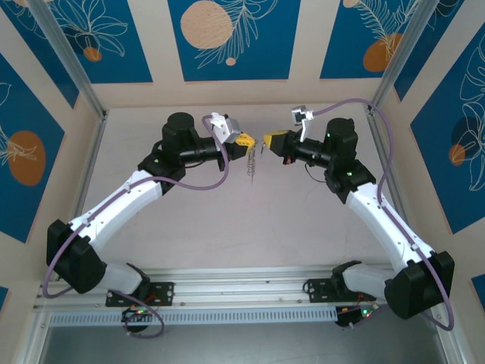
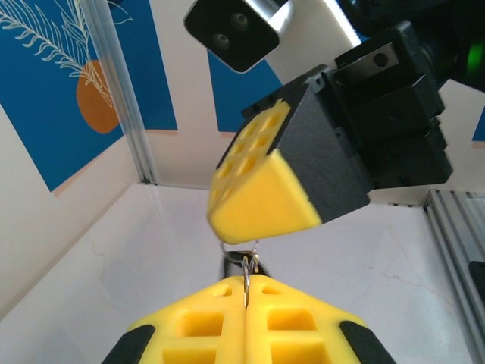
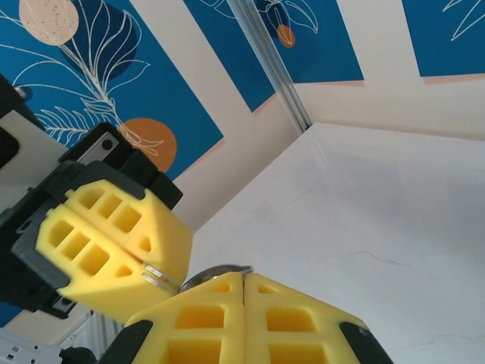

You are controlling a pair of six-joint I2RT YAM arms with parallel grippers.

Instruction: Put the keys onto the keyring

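Right wrist, thin silvery keyring point(image 3: 220, 270), curved

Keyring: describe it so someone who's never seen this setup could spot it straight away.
On the pale table, find where the left gripper and right gripper meet, yellow tip to yellow tip. The keyring is the thin silvery-grey piece hanging down from that meeting point, slender beside the chunky yellow and black parts around it.
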